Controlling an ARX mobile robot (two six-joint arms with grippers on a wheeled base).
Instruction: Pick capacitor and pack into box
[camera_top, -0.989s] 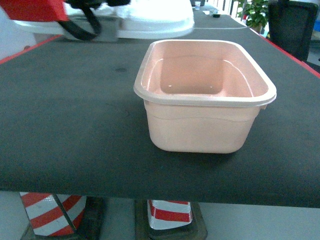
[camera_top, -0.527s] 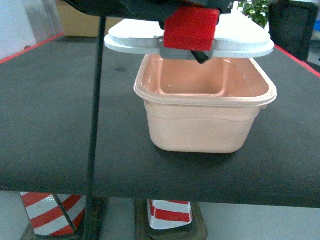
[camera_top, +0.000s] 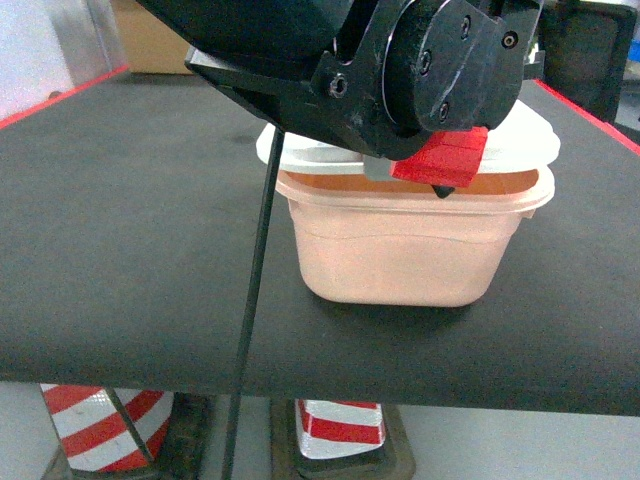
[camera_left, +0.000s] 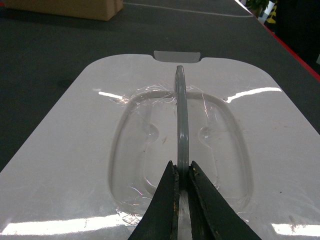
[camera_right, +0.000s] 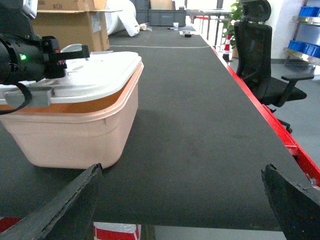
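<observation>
Left hand grips the lid by its handle, directly over the box, long axes roughly aligned. Right hand is spread wide, empty, beside the box toward the table's right edge.

The left arm reaches across the middle of the head view, big and black, with its wrist tilted downward. The left hand has its two dark fingers pressed together on a thin grey handle, which stands upright between them. The right hand is low near the bench edge; its two dark fingers are spread wide apart at the two lower corners of its wrist view, and nothing is between them
</observation>
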